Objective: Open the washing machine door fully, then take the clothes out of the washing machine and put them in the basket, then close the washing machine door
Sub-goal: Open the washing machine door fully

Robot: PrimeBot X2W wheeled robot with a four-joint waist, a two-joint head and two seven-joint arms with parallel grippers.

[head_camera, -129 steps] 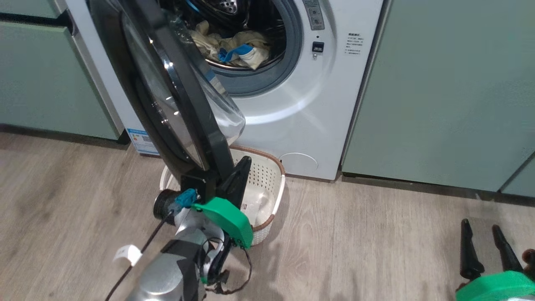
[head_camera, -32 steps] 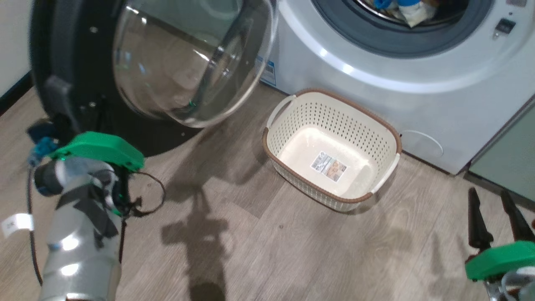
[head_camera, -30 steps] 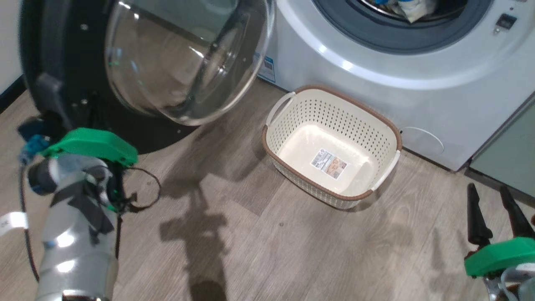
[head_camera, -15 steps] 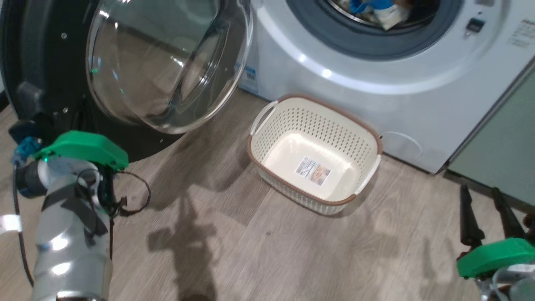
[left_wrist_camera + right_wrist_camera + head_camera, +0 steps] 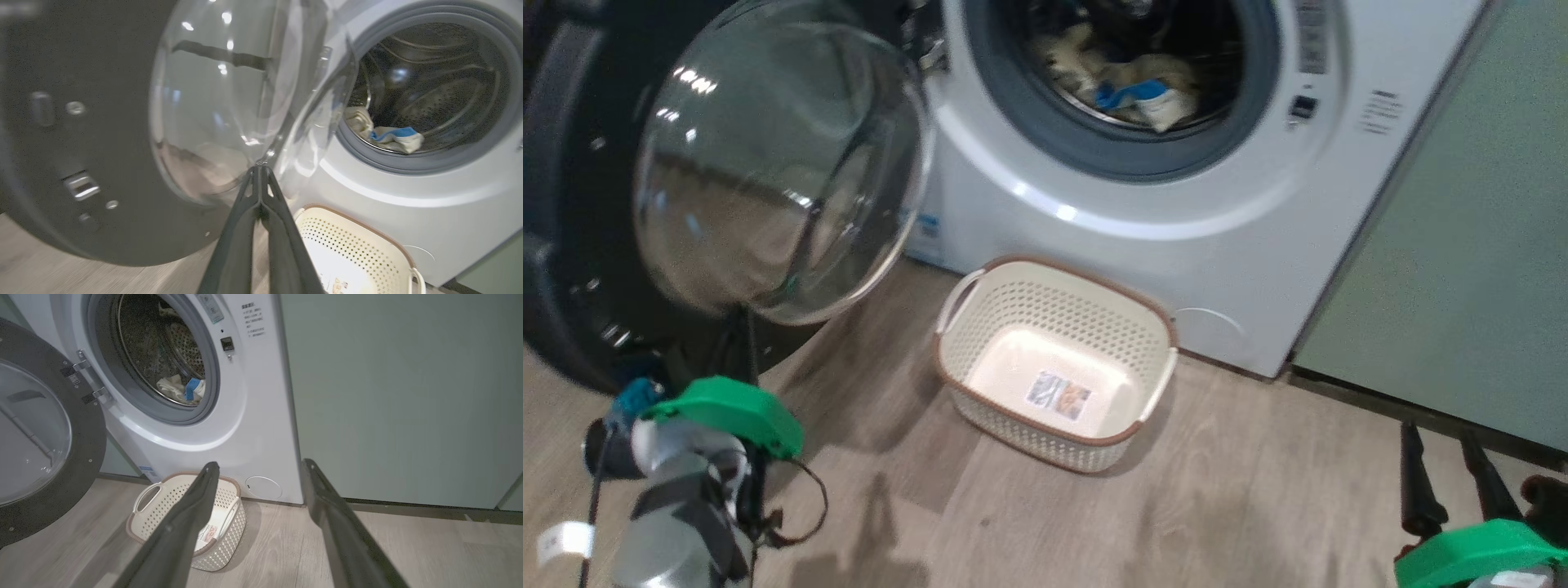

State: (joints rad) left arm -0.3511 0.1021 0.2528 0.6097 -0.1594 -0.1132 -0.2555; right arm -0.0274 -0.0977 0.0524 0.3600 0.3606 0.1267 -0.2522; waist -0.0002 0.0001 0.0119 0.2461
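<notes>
The washing machine door [image 5: 768, 163] stands swung wide open at the left, its glass bowl facing me and its black rim [image 5: 81, 143] around it. The white washing machine [image 5: 1135, 245] shows its open drum with the clothes [image 5: 1135, 86] inside, cream with a blue patch [image 5: 388, 136]. The basket [image 5: 1062, 302] sits empty on the floor below the opening. My left gripper [image 5: 258, 169] is shut on nothing, its tips close by the bowl's lower edge; I cannot tell if they touch. My right gripper [image 5: 1437, 434] hangs open at the lower right, well clear of the basket [image 5: 163, 498].
Green cabinet fronts [image 5: 1462, 245] flank the machine on the right. Wood-look floor [image 5: 1217, 506] lies between me and the basket. The open door's black rim [image 5: 49, 428] reaches almost to the floor at the left.
The door has swung from half open to wide open, and my left gripper has come off its edge. The head camera has since turned toward the drum. The right gripper is still open but has moved a little.
</notes>
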